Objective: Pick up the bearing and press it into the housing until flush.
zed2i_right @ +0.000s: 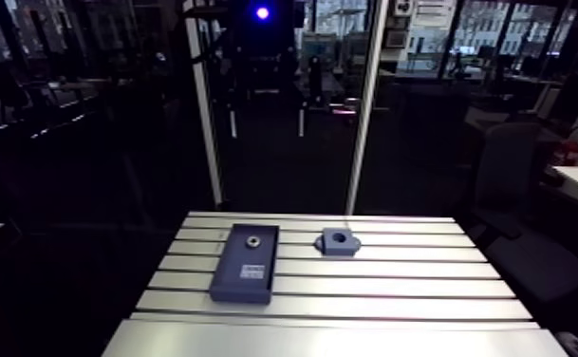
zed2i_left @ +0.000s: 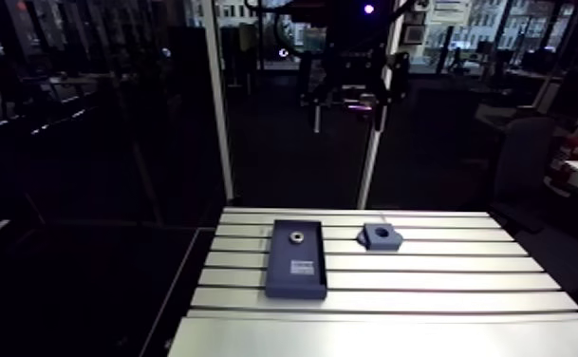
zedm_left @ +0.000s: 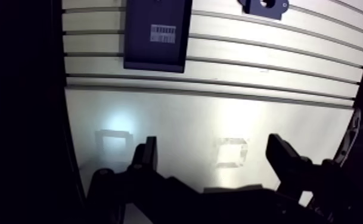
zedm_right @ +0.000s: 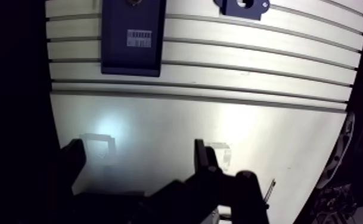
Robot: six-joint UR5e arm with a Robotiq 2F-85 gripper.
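Gripper (zedm_left: 213,143) spread over table (zedm_left: 219,83) | tray (zed2i_left: 278,264) holds 1 bearing (zed2i_left: 296,236) at its far end | housing (zed2i_left: 388,242) beside tray, apart

Single arm's wrist (zed2i_left: 353,52) pointing straight down, held high in the air, jaws spread wide apart and empty, two dark fingers (zedm_left: 282,156) level with each other, touching nothing
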